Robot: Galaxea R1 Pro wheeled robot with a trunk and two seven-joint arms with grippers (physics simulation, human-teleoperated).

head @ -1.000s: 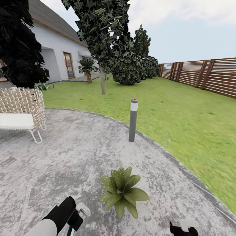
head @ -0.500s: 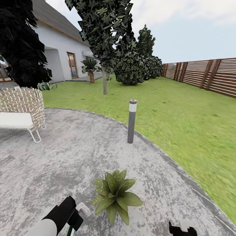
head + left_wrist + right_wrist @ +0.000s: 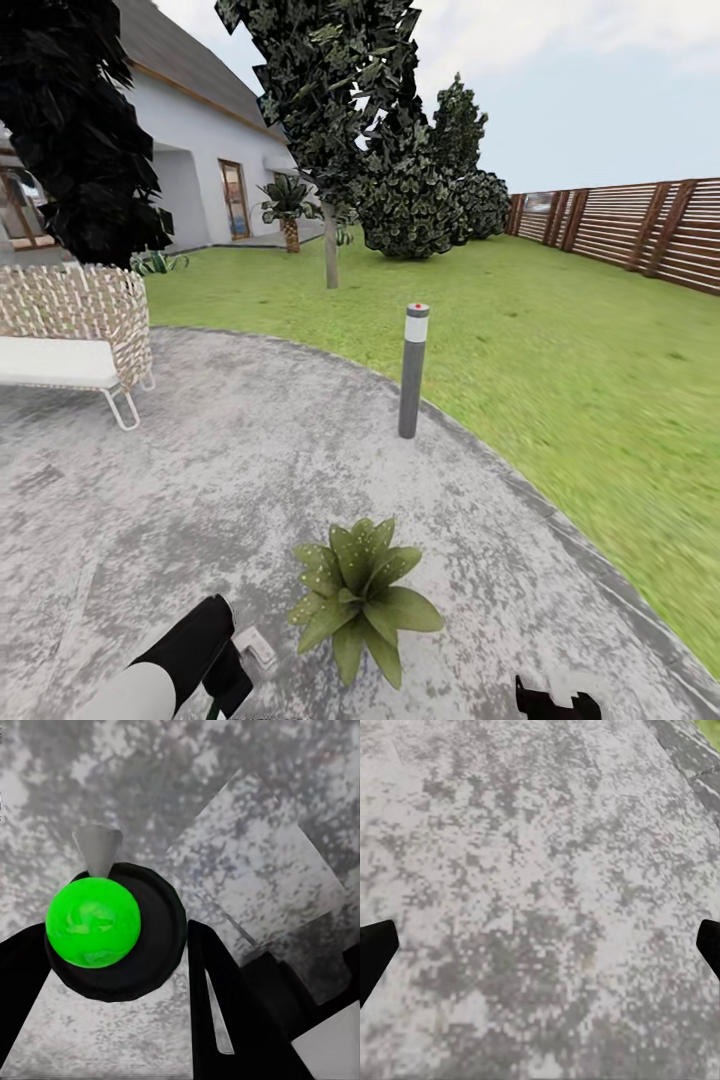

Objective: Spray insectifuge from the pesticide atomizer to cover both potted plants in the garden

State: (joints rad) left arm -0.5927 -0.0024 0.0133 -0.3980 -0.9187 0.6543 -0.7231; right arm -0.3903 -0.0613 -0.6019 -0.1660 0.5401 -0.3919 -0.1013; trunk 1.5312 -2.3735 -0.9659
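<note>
View panned slightly; speckled paving [image 3: 200, 480] meets lawn [image 3: 560, 380], fence [image 3: 640, 230] behind.

The head view looks forward and down from standing height over the paving [image 3: 200, 470], out past the bollard [image 3: 412, 370] to lawn, fence and house. The left wrist view looks straight down, close, at the atomizer [image 3: 112, 930] over paving [image 3: 247, 802]. The right wrist view faces bare paving [image 3: 540, 870] at close range. All three share the paving.
</note>
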